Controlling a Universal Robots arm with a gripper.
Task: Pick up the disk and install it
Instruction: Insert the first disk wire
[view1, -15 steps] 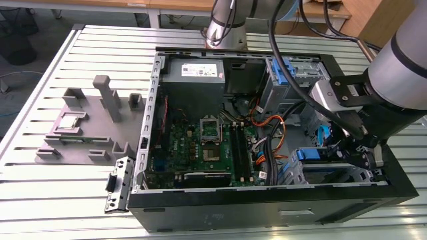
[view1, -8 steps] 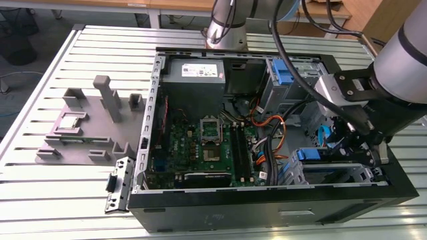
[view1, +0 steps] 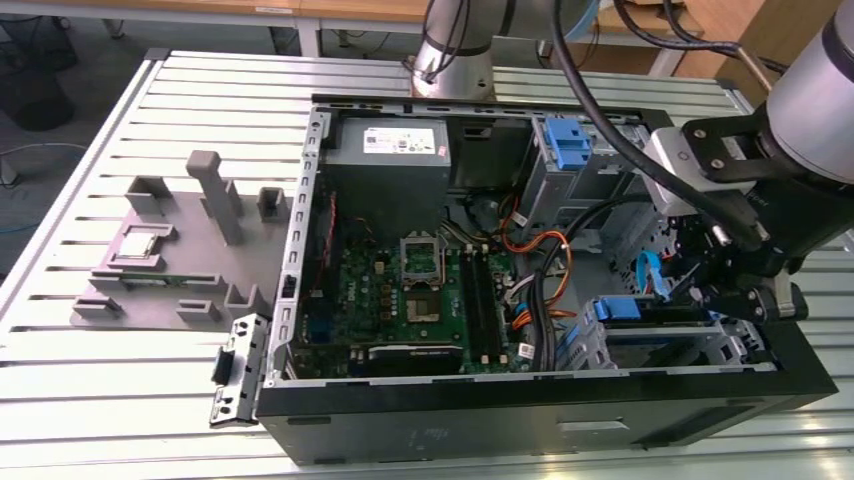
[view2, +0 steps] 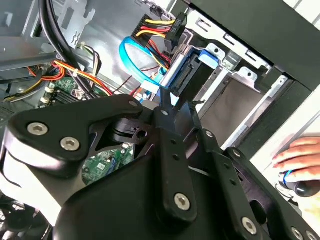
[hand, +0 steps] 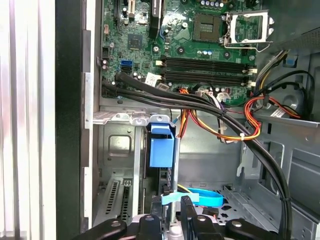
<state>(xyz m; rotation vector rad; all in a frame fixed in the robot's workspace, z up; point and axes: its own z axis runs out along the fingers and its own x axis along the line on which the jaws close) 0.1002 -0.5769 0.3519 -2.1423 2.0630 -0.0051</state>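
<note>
The disk (view1: 627, 310) stands on edge in the metal drive cage (view1: 727, 345) at the exterior view's right, inside the open computer case. Its blue carrier bracket (hand: 161, 145) and dark edge face the first wrist view. In the second wrist view the disk (view2: 192, 70) sits at the tip of my gripper (view2: 172, 102), connector side visible. My gripper (view1: 701, 300) reaches down into the case at that cage. In the first wrist view my gripper (hand: 170, 212) has its black fingers (hand: 187, 212) on either side of the disk's edge, so it appears shut on it.
A green motherboard (view1: 414, 290) fills the case floor, with the grey power supply (view1: 387, 145) behind it. Another blue bracket (view1: 567, 140) sits in the far bay. Loose cables (hand: 220, 117) and a blue ribbon cable (view2: 135, 55) cross near the cage. A person's hand (view2: 300, 155) rests outside the case.
</note>
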